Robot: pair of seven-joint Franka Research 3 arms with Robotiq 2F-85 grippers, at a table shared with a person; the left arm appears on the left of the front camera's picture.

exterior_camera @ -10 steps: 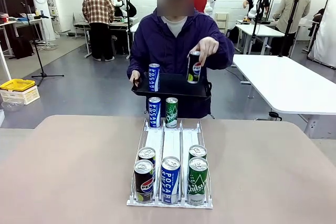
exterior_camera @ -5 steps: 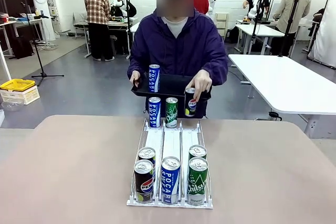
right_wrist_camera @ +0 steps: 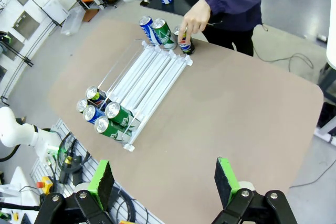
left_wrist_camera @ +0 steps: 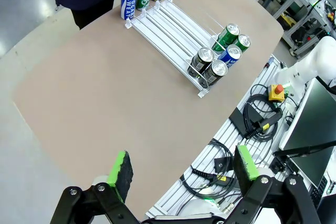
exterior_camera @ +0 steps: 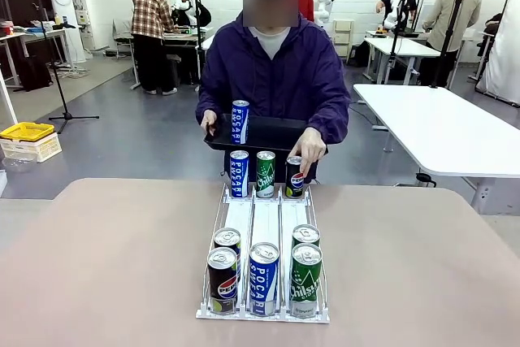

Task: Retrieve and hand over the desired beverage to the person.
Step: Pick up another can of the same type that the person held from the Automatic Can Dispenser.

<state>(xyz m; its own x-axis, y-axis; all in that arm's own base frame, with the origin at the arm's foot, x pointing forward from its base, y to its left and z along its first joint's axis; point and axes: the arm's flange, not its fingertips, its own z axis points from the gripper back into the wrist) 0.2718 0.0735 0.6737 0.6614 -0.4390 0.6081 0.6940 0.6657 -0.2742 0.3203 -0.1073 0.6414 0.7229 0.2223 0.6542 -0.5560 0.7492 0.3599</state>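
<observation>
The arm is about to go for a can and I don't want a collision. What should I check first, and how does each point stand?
1. Left hand open: ok.
2. Right hand open: ok.
3. Person's hand clear of the can rack: not ok, it grips the far Pepsi can.
4. Near row upright, unblocked: ok, near Pepsi can, near Pocari Sweat can, near Chilsung can.
5. Desired beverage known: cannot tell.
</observation>
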